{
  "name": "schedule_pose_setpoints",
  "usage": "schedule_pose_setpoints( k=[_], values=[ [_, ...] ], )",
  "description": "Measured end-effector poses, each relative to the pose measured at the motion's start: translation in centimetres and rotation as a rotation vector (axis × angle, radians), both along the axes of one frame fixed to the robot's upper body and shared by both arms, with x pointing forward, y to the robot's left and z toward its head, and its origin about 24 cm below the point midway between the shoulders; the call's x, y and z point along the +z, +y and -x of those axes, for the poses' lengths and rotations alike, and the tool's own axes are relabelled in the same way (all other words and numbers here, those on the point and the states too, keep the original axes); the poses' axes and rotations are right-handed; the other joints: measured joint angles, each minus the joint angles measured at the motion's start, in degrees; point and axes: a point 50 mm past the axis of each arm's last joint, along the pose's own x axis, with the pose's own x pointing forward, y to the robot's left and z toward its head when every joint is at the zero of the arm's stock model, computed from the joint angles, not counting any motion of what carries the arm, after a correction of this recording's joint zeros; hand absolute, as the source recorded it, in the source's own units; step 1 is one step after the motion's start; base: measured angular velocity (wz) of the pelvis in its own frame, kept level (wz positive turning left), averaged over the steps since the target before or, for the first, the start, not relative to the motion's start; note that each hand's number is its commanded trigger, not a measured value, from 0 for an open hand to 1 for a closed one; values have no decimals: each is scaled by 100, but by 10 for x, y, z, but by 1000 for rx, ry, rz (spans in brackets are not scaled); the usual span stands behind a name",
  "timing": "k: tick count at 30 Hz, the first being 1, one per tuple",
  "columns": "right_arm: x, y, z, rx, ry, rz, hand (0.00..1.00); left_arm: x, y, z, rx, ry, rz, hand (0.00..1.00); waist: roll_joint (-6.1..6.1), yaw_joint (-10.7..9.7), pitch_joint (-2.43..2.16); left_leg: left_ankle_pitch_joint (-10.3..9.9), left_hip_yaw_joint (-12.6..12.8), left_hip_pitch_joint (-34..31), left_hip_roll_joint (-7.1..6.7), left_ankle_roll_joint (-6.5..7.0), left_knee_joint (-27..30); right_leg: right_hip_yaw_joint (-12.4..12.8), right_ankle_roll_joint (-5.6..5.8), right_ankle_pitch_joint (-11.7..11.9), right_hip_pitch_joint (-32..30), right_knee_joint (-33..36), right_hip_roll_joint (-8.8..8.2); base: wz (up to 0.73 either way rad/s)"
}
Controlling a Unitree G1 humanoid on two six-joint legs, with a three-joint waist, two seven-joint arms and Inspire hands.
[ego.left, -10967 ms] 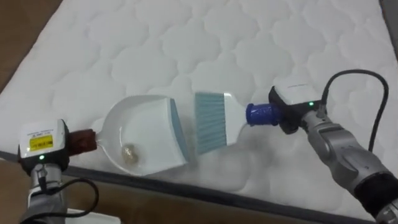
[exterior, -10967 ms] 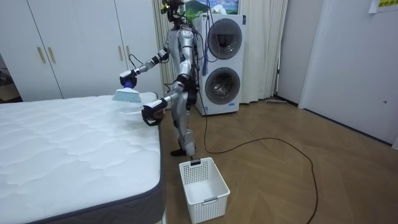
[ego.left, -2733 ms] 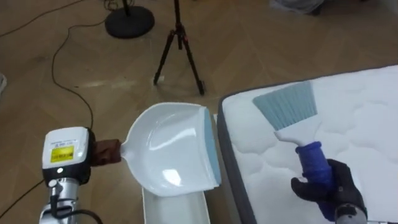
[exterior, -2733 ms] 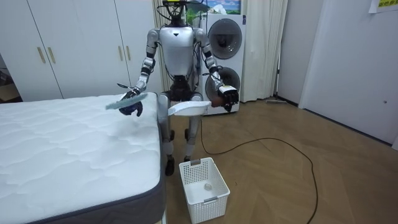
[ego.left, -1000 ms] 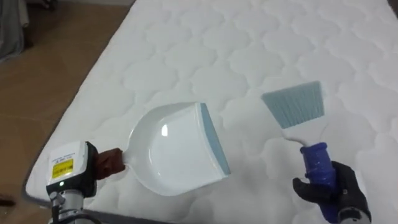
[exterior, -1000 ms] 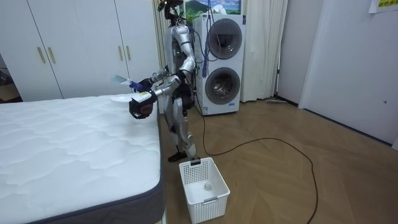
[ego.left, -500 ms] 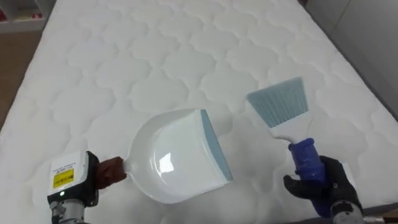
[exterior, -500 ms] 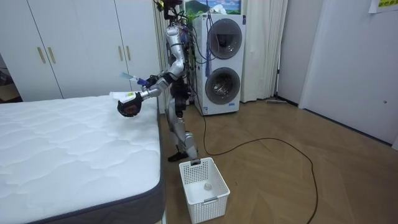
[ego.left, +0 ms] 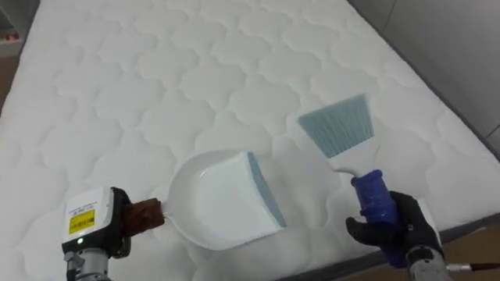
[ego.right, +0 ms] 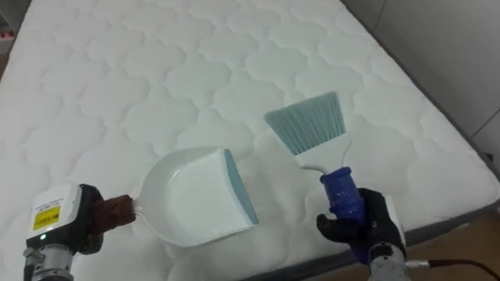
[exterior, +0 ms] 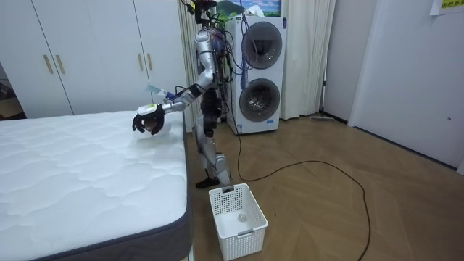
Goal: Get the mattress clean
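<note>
A white quilted mattress lies under both arms. My left hand, at the lower left, is shut on the brown handle of a white dustpan with a pale blue lip. The pan is empty and is held low over the mattress. My right hand, black-gloved at the lower right, is shut on the blue handle of a hand brush. Its pale blue bristles point away from me. In the room view I stand at the bed's corner with both arms out over it.
A white basket stands on the wood floor beside the bed's foot, with a small bit inside. Stacked washing machines are behind me and white wardrobe doors beyond the bed. The mattress edge runs along the right.
The pan held a small crumpled bit, then I turned to the basket by the bed. The pan is now empty and I have turned back over the mattress.
</note>
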Motion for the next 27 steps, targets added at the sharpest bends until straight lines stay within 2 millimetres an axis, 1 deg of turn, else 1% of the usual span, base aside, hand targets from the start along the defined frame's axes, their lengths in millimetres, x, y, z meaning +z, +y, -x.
schedule_pose_setpoints(
  k=[2, 4, 5, 7, 9, 14, 15, 17, 19, 20, 21, 22, 23, 24, 25, 26, 27],
  values=[
    [-1, 1, 1, -1, 8, -4, 0, 0, 0, 1, 7, -3, 6, 0, -1, -15, 2, 2, -2, 22, 21, -2, 3, -21, -8, 1, 33, -30, 17, -5],
    [-1, 2, -1, 2, 4, -7, 0, 0, 0, 1, 19, -17, 19, 0, -3, -16, 3, 2, -10, 5, 38, -2, 1, -83, -21, 11, 41, -79, 13, 0],
    [0, 3, -3, 7, 0, -9, 0, 0, 0, 1, 19, -20, 18, 0, -8, -12, 5, 2, -12, 2, 46, -2, 1, -160, -28, 14, 40, -91, 8, -4],
    [1, 3, -6, 10, -9, -10, 0, 0, 0, 1, 21, -21, 19, 0, -13, -16, 6, 2, -19, -7, 57, -2, 1, -210, -37, 19, 50, -140, 8, -2],
    [1, 4, -6, 13, -9, -11, 0, 0, 1, 1, 27, -20, 21, 0, -27, -22, 8, 3, -42, -20, 98, -4, 2, -267, -49, 50, 122, -303, 15, 7],
    [0, 4, -5, 13, 1, -9, 0, -1, 0, 3, 56, -12, 22, 0, -36, -23, 7, 7, -64, 17, 136, -11, 5, -304, -54, 141, 304, -653, 46, 4],
    [0, 3, -4, 10, 8, -3, 0, -2, 1, 3, 60, -11, 22, 0, -36, -26, 6, 8, -65, 40, 190, -13, 3, -320, -56, 172, 379, -757, 52, 0],
    [-2, 1, -2, 0, 17, 2, 0, -3, 2, 6, 83, -9, 42, 0, -31, -32, 7, 9, -69, 111, 214, -14, -12, -338, -62, 196, 517, -894, 59, -2],
    [-5, -1, 1, -22, 30, 14, 0, -8, 5, 16, 128, 6, 81, 0, -34, -54, 2, 12, -69, 181, 229, -20, -18, -409, -67, 198, 649, -986, 38, -5],
    [-8, -5, 5, -47, 48, 18, 0, -12, 8, 21, 162, 17, 104, 0, -43, -78, -13, 13, -71, 212, 237, -21, -17, -440, -74, 202, 692, -1018, 40, 0],
    [-13, -9, 10, -81, 69, 21, 0, -17, 11, 30, 213, 25, 132, 0, -32, -76, -15, 15, -70, 271, 242, -25, -18, -448, -78, 205, 797, -1102, 37, 0],
    [-14, -12, 14, -101, 76, 24, 0, -20, 12, 35, 239, 32, 148, 0, -25, -78, -18, 17, -72, 299, 245, -27, -17, -444, -78, 205, 838, -1127, 38, 0],
    [-16, -18, 22, -148, 88, 24, 0, -28, 16, 47, 299, 50, 182, 0, -4, -77, -33, 21, -99, 345, 243, -35, -10, -435, -79, 205, 922, -1197, 29, 0],
    [-20, -23, 28, -190, 103, 36, 0, -33, 22, 60, 381, 59, 213, 0, -7, -106, -37, 36, -176, 370, 233, -62, 42, -387, -80, 206, 1001, -1229, 8, 3],
    [-22, -26, 32, -212, 117, 46, 0, -35, 26, 66, 427, 60, 229, 0, -35, -133, -51, 43, -205, 360, 216, -76, 123, -336, -85, 210, 1058, -1276, -27, 11],
    [-30, -34, 43, -268, 161, 64, 0, -42, 34, 81, 523, 70, 248, 0, -126, -111, -9, 55, -315, 275, 177, -186, 445, -147, -84, 210, 1184, -1292, -124, 24],
    [-37, -43, 60, -346, 215, 75, 0, -48, 40, 95, 611, 79, 252, 0, -242, -102, -26, 33, -636, 220, 174, -320, 436, 220, -80, 210, 1233, -1260, -195, 39]
  ],
)
